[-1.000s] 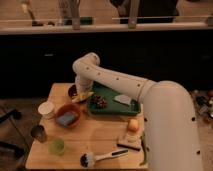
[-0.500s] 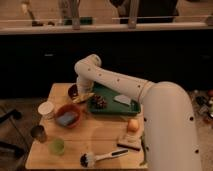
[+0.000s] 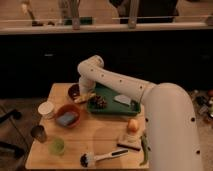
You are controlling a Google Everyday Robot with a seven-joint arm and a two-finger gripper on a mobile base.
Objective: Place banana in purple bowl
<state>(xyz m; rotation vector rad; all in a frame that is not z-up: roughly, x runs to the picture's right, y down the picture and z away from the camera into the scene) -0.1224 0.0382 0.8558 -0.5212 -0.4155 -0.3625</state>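
Observation:
The purple bowl stands at the back left of the wooden table, just left of a green tray. My gripper hangs from the arm, which bends down at the bowl's right rim, between bowl and tray. A small pale yellow piece, the banana, shows at the gripper's tip, and the gripper looks shut on it. The part of the bowl's inside that I can see is dark; the rest is hidden behind the wrist.
The green tray holds a dark cone-like object and a pale item. An orange bowl with a blue sponge, a white cup, a metal cup, a green cup, an orange fruit, a green vegetable and a brush lie around.
My gripper has barely moved, staying between the purple bowl and the tray's left edge, with the pale piece still at its tip.

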